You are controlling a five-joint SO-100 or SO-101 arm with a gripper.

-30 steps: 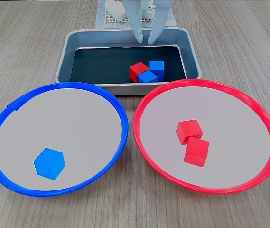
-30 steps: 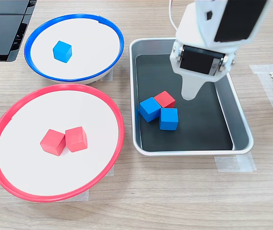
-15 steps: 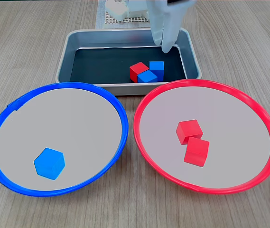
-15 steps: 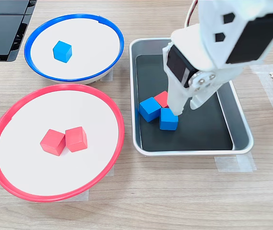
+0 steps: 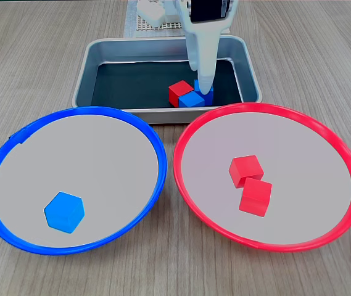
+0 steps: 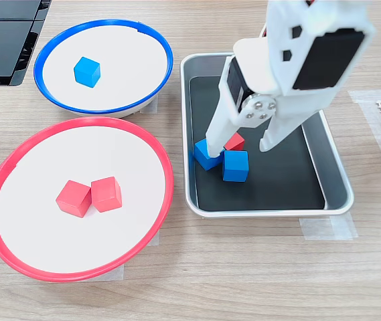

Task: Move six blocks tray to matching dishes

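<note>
Straddling tray [image 6: 335,175] blocks [image 6: 235,166], gripper [image 6: 240,148] spread.

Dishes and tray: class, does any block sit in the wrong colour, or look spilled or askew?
Nothing stands out. The blue dish holds one blue block, the red dish two red blocks; the rest lie clustered in the tray.
</note>
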